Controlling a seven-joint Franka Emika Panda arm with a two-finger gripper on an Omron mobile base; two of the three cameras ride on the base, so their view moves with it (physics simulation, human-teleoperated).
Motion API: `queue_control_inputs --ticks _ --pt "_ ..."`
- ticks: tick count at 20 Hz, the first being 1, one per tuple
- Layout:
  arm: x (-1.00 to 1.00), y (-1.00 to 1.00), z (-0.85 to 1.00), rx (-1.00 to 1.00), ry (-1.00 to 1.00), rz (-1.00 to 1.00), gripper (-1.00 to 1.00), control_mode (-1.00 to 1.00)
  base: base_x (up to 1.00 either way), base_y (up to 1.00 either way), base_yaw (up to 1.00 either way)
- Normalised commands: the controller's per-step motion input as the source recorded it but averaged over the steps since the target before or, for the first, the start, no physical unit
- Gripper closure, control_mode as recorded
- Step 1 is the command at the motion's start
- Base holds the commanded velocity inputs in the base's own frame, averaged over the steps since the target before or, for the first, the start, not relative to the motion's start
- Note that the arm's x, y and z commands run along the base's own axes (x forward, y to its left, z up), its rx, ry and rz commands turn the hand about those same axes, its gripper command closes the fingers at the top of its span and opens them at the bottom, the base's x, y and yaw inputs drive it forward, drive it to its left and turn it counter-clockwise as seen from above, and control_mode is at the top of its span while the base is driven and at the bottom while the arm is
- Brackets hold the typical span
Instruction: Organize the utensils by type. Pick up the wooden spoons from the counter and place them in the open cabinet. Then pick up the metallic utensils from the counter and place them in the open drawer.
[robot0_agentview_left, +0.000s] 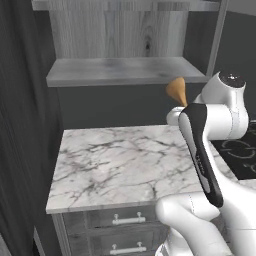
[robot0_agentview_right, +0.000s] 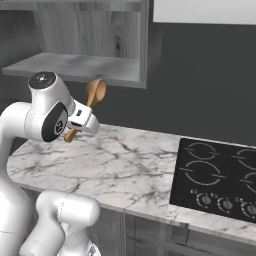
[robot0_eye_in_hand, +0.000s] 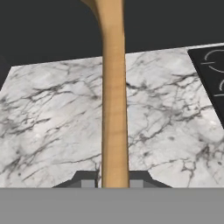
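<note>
**Wooden spoon held aloft under the open cabinet**

The marble tabletop (robot0_agentview_left: 120, 160) lies bare below me, cooktop (robot0_agentview_right: 220, 175) at its 3 o'clock edge. My tool (robot0_agentview_right: 81, 121) is clenched on the handle of a wooden spoon (robot0_agentview_right: 94, 92), held off the surface with the bowl at 12 o'clock, probably so it can clear the shelf lip. The open cabinet (robot0_agentview_left: 125, 70) waits above; its shelf looks empty.

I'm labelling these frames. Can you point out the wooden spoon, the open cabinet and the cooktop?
wooden spoon (robot0_agentview_right: 95, 92), right base view, its bowl.
open cabinet (robot0_agentview_left: 125, 70), left base view, its shelf.
cooktop (robot0_agentview_right: 215, 177), right base view, its black surface.
</note>
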Motion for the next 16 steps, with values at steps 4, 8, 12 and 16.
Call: queue_control_inputs --ticks 4,8,12,16 --pt "-0.1 0.0 0.03 0.01 -0.05 0.01 1.0 -1.0 -0.13 0.0 0.0" --pt "-0.09 0.0 0.15 0.0 -0.21 0.11 1.0 -1.0 0.0 0.0 0.0" --pt "-0.03 0.0 0.28 0.0 -0.19 0.12 1.0 -1.0 0.0 0.0 0.0" --pt "0.0 0.05 0.36 0.0 -0.05 0.03 1.0 -1.0 0.0 0.0 0.0"
